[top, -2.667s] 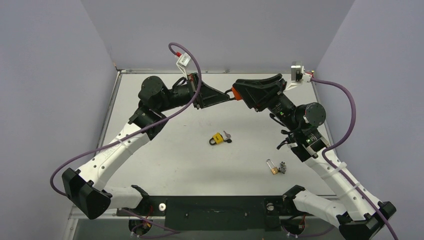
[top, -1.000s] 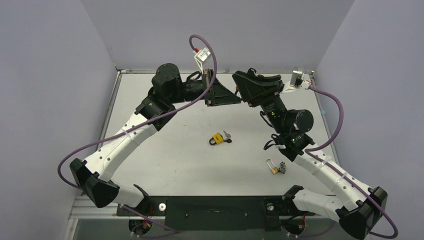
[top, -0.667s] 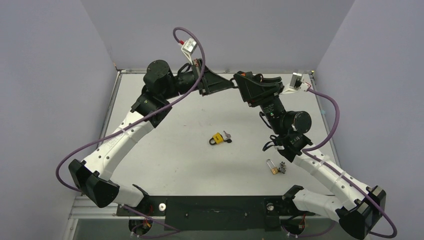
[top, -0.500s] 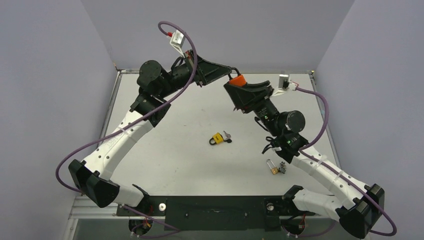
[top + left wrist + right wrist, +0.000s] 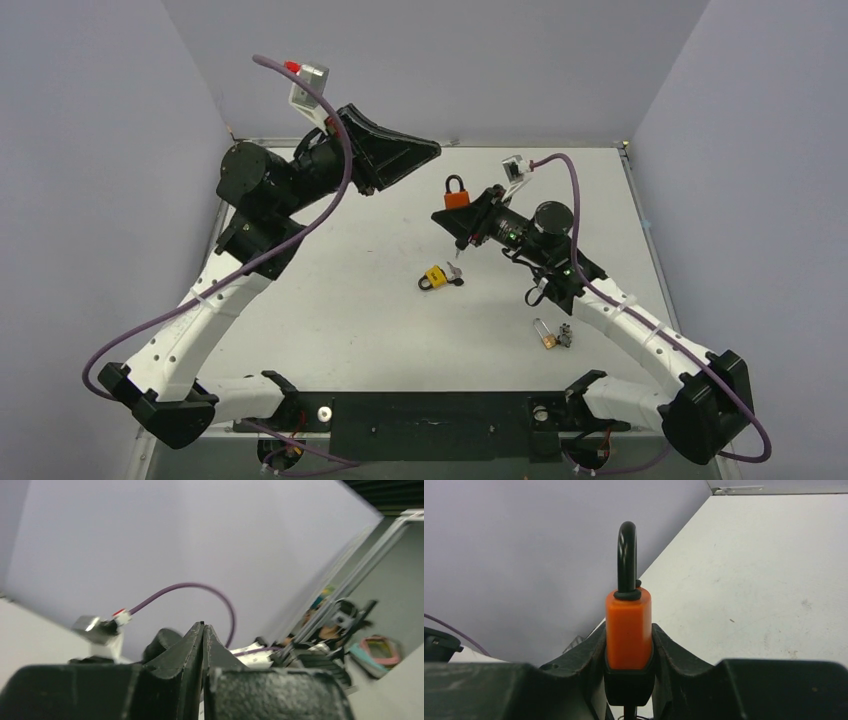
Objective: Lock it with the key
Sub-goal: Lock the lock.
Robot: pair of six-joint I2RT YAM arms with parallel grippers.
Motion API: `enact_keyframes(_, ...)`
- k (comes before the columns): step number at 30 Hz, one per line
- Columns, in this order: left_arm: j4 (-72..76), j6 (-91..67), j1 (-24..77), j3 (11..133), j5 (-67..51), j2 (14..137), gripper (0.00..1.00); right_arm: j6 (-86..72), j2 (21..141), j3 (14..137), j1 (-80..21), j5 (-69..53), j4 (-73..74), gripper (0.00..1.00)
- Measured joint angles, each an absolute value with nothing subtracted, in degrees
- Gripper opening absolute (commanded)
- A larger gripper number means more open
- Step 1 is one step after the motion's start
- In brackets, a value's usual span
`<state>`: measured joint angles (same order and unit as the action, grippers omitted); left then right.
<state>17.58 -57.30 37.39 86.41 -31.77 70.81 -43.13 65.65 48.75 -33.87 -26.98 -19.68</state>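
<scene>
My right gripper (image 5: 463,216) is shut on an orange padlock (image 5: 456,199) with a black shackle and holds it above the table's far middle. In the right wrist view the orange padlock (image 5: 628,627) stands upright between my fingers (image 5: 589,652). A black piece with a thin stem shows under its body. A thin metal bit hangs below the gripper in the top view. My left gripper (image 5: 432,150) is raised up and to the left of the padlock, apart from it. In the left wrist view it (image 5: 203,630) is shut with nothing seen between the jaws.
A yellow padlock (image 5: 432,277) with a key beside it lies at the table's middle, below my right gripper. A small brass padlock (image 5: 545,334) with keys lies near the front right. The left arm stretches along the left side, the right arm along the right.
The two grippers met at the orange padlock at the back. The left gripper has since pulled away up and left, and the right gripper has carried the padlock down toward the middle.
</scene>
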Motion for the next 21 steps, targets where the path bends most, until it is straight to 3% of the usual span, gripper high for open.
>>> enact_keyframes(3,7.18,-49.47,36.27,89.56,-33.45,71.09,0.24,-43.09,64.71,48.75,-33.67,-29.87,-19.62,0.00)
enact_keyframes(8,-8.91,-37.19,33.36,91.79,-38.15,72.58,0.47,-42.89,62.41,48.88,-33.67,-36.73,-19.51,0.00)
enact_keyframes(14,-18.04,-29.17,31.40,91.79,-45.60,73.19,0.52,-44.21,60.86,49.50,-33.85,-43.31,-19.75,0.00)
enact_keyframes(21,-16.56,-28.03,31.11,90.19,-53.23,73.19,0.52,-45.56,60.12,49.52,-34.54,-46.83,-20.16,0.00)
